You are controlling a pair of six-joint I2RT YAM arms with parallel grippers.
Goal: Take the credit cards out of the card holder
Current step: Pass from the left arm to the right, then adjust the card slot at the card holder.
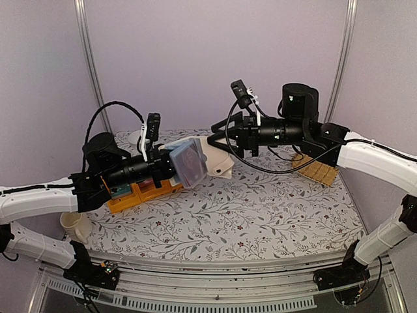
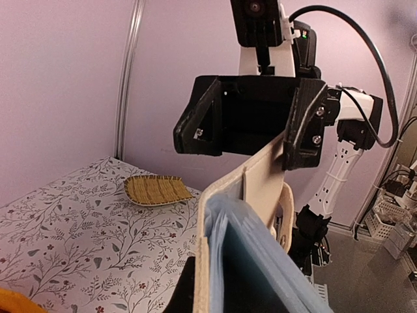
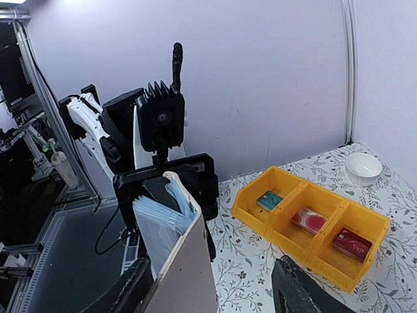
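The card holder hangs in the air above the table's left middle, its pale blue-grey leaves fanned out. My left gripper is shut on the leaves; they show at the bottom middle of the left wrist view. The whitish cover sticks out toward my right gripper. That gripper's jaws stand wide apart around the cover, open. Three credit cards lie in the yellow bins: a teal one, a pink one and a red one. A dark face shows between the leaves; I cannot tell if it is a card.
The yellow bins stand under my left arm. A woven straw basket lies at the right back, also in the left wrist view. A white bowl sits behind the bins. A pale cup stands at the left front edge.
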